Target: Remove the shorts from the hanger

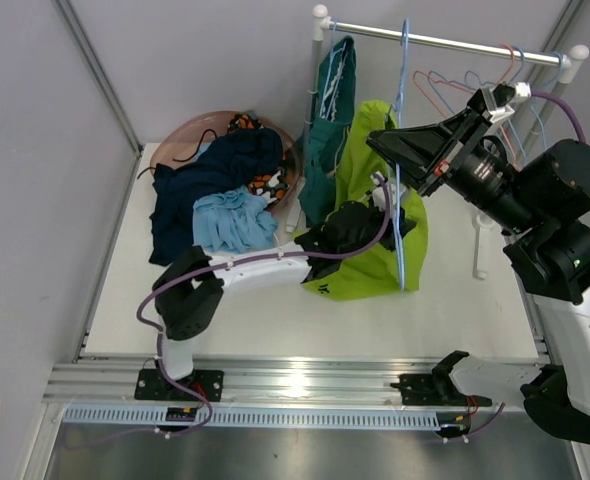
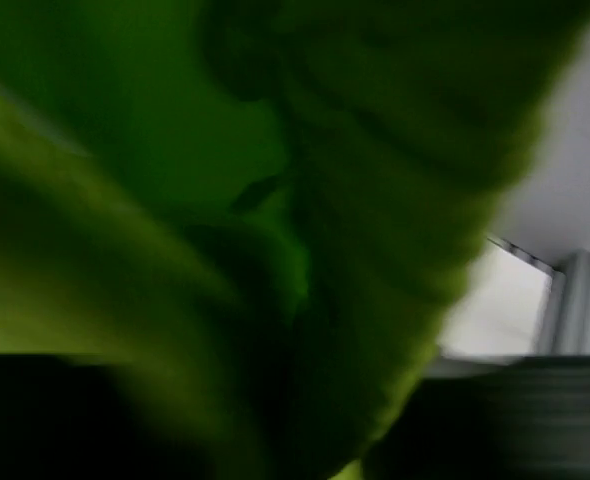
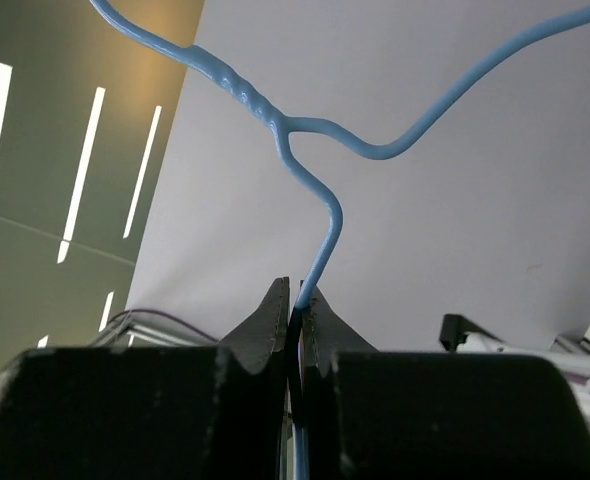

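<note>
**Lime shorts off the hanger, both arms at them**

Far left, navy shorts [image 1: 210, 180], light blue shorts [image 1: 233, 222] and patterned shorts [image 1: 266, 184] lie heaped on the basket [image 1: 179, 141]. Teal shorts [image 1: 327, 135] hang from the rail [image 1: 445, 42]. The left gripper [image 1: 353, 226] presses into the lime shorts [image 1: 375, 272], and its grip cannot be told. The lime shorts are off the blue hanger [image 3: 320, 240], whose wire the right gripper [image 3: 293, 300] pinches.

Robot lab cell, grey panels [image 1: 35, 200], aluminium rail [image 1: 295, 381]
</note>
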Controlling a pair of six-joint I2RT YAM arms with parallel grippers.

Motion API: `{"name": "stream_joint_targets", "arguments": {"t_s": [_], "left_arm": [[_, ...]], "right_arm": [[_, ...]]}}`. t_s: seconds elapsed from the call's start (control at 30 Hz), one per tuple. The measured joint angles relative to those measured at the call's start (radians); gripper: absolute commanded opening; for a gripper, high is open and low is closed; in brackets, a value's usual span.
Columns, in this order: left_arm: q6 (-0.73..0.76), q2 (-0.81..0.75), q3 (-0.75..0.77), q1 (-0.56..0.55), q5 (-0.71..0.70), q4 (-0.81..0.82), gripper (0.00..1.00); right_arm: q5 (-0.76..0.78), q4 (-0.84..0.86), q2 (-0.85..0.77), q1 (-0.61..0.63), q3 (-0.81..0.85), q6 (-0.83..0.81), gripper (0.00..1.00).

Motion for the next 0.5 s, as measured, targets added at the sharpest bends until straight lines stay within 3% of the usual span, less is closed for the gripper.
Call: {"name": "stream_joint_targets", "arguments": {"t_s": [0.03,0.23,0.4,0.5], "left_arm": [[0.006,0.036,0.064,0.002,-0.021,-0.031,0.00],[0.031,0.179,0.388,0.042,-0.135,-0.174,0.00],[0.024,0.312,0.687,0.151,-0.158,-0.373,0.00],[0.018,0.333,0.726,0.210,-0.161,-0.439,0.00]], "right_arm": [[0.004,0.005,-0.002,0.014,0.000,0.007,0.00],[0.030,0.019,-0.047,0.045,0.000,0.023,0.00],[0.081,0.007,-0.148,0.046,-0.029,0.026,0.00],[0.106,-0.007,-0.199,0.046,-0.034,0.013,0.00]]}}
